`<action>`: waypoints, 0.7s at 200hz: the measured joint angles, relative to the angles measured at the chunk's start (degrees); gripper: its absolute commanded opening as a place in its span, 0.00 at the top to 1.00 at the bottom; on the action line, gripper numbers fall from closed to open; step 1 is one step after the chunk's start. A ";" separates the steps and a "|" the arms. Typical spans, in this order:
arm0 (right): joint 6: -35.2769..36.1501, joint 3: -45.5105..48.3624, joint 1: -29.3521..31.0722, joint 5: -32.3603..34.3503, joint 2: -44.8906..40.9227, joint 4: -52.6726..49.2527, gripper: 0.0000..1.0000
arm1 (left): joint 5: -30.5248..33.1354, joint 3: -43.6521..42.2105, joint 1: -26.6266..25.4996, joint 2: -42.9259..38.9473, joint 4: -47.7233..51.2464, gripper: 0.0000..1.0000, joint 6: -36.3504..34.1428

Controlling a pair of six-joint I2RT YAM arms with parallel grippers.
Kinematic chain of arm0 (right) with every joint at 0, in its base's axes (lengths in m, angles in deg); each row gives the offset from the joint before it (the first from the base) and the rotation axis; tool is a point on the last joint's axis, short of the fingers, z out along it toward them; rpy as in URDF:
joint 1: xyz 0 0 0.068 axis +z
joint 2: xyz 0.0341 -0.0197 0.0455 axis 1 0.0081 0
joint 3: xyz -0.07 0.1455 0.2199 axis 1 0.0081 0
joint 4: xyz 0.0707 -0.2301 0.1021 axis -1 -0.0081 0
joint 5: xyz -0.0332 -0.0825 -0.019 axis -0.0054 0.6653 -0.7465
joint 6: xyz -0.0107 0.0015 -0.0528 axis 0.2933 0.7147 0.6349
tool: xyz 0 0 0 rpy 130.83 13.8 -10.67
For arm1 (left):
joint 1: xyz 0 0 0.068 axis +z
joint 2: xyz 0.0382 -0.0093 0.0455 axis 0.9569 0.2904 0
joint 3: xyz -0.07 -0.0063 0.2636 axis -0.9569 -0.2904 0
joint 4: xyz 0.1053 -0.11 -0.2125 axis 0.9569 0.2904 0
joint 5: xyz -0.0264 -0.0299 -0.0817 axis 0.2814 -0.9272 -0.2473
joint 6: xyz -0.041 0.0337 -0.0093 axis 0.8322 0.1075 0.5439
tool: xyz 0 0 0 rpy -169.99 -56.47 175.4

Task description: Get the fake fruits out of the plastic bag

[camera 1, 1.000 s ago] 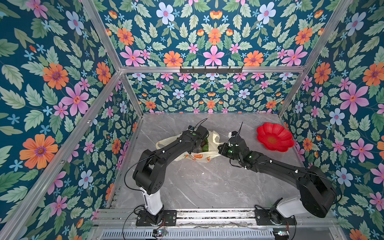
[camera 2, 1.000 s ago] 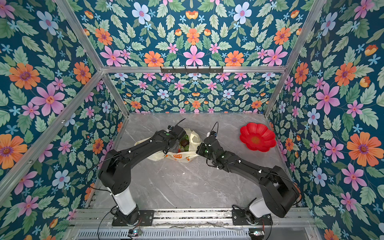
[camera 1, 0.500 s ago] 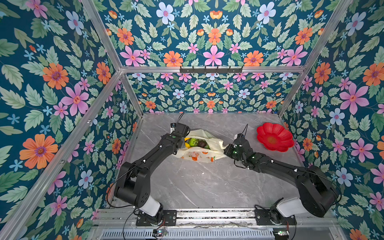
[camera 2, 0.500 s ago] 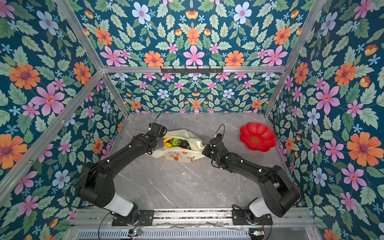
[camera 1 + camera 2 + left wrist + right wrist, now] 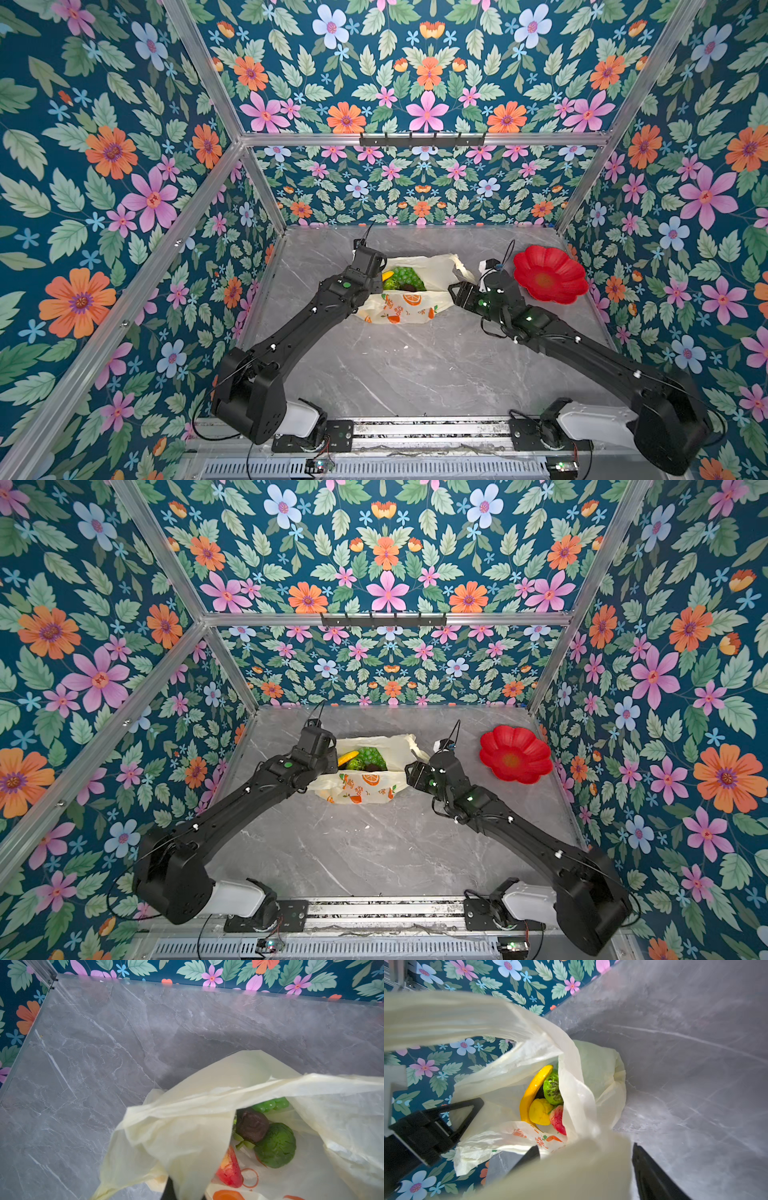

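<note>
The cream-yellow plastic bag lies on the table with its mouth held open. Inside it are the fake fruits: a yellow banana, a bumpy lime-green ball, a yellow lemon, a red piece, a dark brown piece, a green avocado-like piece and grapes. My left gripper is shut on the bag's left rim, the film draped over its jaws. My right gripper is open, and the bag's right handle lies loose between its spread fingers.
A red flower-shaped plate sits at the back right, just behind the right wrist. Flowered walls close in the table on the left, right and far sides. Bare marble stretches in front of the bag.
My left gripper left the bag's middle, shut on its left rim and lifted it. My right gripper, shut on the right handle before, has now opened.
</note>
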 measured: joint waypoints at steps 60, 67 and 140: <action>11.34 -14.51 9.92 10.56 -6.69 -14.64 0.36 | 2.51 -1.81 -2.91 -1.33 -2.91 1.00 -1.75; 12.48 -16.79 10.97 10.82 -5.46 -15.65 0.37 | 2.58 -1.90 -3.04 -1.36 -2.95 1.00 -1.79; 17.79 -34.62 9.27 7.96 18.71 -21.22 0.26 | 3.80 -4.20 -4.37 -3.30 -4.70 1.00 -1.99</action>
